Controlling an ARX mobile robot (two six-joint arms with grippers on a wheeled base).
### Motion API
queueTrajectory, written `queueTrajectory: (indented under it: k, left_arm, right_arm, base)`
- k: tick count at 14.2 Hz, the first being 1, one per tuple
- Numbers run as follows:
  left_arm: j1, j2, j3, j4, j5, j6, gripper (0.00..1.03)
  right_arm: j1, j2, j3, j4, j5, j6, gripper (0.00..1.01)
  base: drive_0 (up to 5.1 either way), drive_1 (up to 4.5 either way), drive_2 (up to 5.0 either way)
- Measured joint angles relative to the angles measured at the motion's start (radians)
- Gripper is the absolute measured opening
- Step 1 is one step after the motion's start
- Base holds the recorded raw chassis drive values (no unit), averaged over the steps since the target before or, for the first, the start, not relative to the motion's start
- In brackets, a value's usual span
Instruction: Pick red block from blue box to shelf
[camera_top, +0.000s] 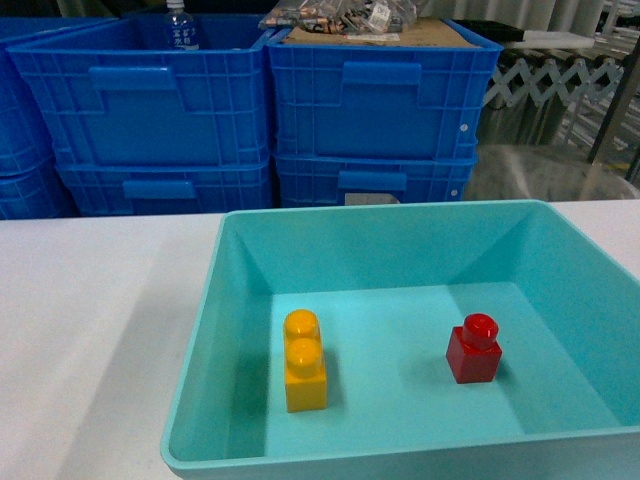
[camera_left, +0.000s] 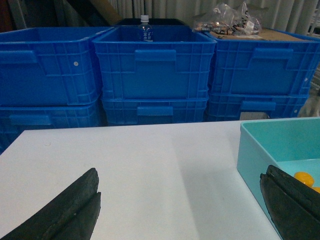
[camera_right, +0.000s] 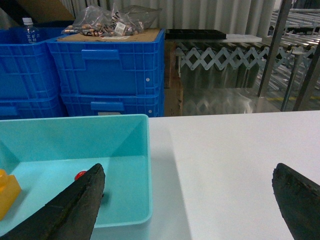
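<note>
The red block (camera_top: 474, 350) stands upright on the floor of the blue box (camera_top: 200, 330), right of centre. In the right wrist view only a sliver of the red block (camera_right: 80, 175) shows behind my left finger. My right gripper (camera_right: 187, 197) is open, short of the blue box's right wall (camera_right: 146, 165) and holding nothing. My left gripper (camera_left: 180, 202) is open over bare table just left of the blue box (camera_left: 248, 155). Neither gripper shows in the head view. Steel uprights of the shelf (camera_right: 271, 55) stand beyond the table at the back right.
A yellow-orange two-stud brick (camera_top: 304, 362) lies in the box left of the red block. Stacked dark blue crates (camera_top: 370, 100) line the far table edge, one holding a water bottle (camera_top: 180, 28). White table (camera_right: 235, 150) extends right of the box.
</note>
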Motion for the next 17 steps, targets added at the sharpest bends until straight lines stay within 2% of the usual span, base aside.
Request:
queueTrajectory:
  k: [17]
  left_arm:
    - [0.000, 0.000, 0.000, 0.000, 0.000, 0.000, 0.98]
  right_arm:
    - [0.000, 0.000, 0.000, 0.000, 0.000, 0.000, 0.98]
  base:
    - [0.0, 0.00, 0.0]
